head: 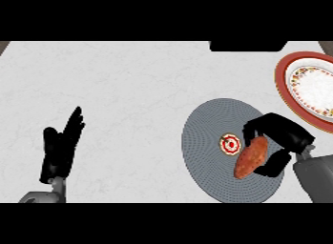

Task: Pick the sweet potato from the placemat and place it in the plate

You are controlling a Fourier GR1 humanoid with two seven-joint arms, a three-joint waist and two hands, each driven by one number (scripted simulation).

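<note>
head view, 1 view examined. the right hand was over the right part of the round grey placemat, its fingers and thumb curled round the sweet potato. the sweet potato sat at the left of that hand's palm, lengthwise and slightly tilted, its lower end sticking out below the fingers. whether it was touching the placemat or raised off it could not be told. a small red-and-white emblem lay just left of the held sweet potato. the red-rimmed plate lay on the white counter beyond the right hand and to its right, near but apart. the left hand rested open, fingers up, far left of the placemat.
</note>
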